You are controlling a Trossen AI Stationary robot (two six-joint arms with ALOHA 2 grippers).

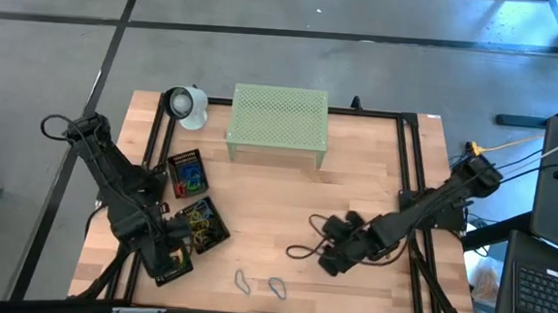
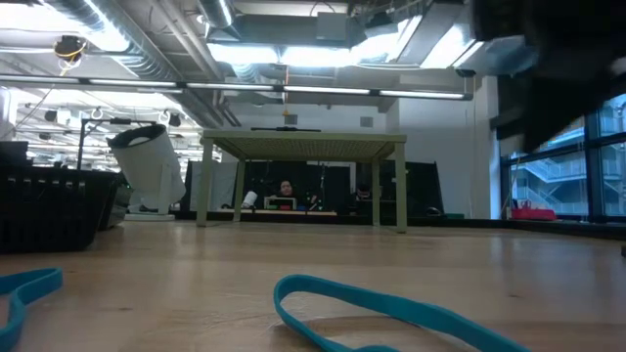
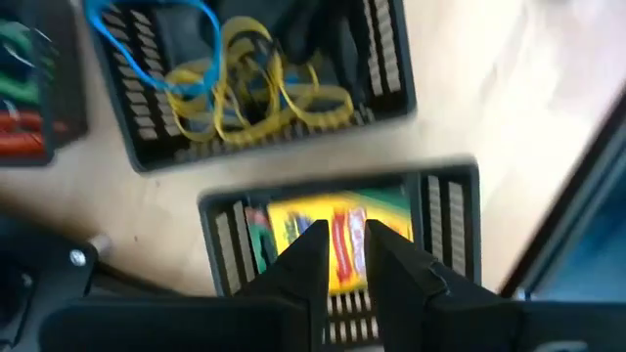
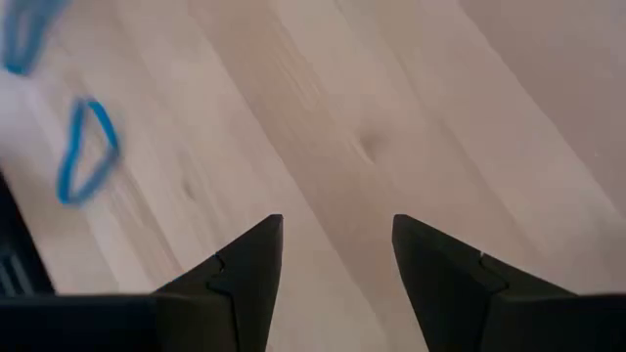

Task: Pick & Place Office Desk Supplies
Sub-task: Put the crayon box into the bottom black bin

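Observation:
My left gripper (image 1: 169, 255) (image 3: 344, 242) hovers over the nearest black mesh tray (image 3: 445, 210), open by a narrow gap. A yellow crayon box (image 3: 337, 235) lies flat inside that tray (image 1: 177, 267), under the fingers. A second tray (image 1: 202, 222) holds yellow and blue rubber bands (image 3: 249, 93). A third (image 1: 188, 173) holds blue, green and red ones. My right gripper (image 1: 334, 257) (image 4: 337, 235) is open over bare wood. Two blue rubber bands (image 1: 242, 282) (image 1: 277, 288) lie flat on the table near its front edge, between the arms; they also show in the right wrist view (image 4: 86, 152) and the low view (image 2: 391, 308).
A pale-green perforated stand (image 1: 277, 125) stands at the table's far side, with a white cup-shaped object (image 1: 187, 105) to its left. A black cable loop (image 1: 303, 247) lies beside my right gripper. Black rails (image 1: 409, 174) run along the table's sides. Bare wood lies between the trays and the right arm.

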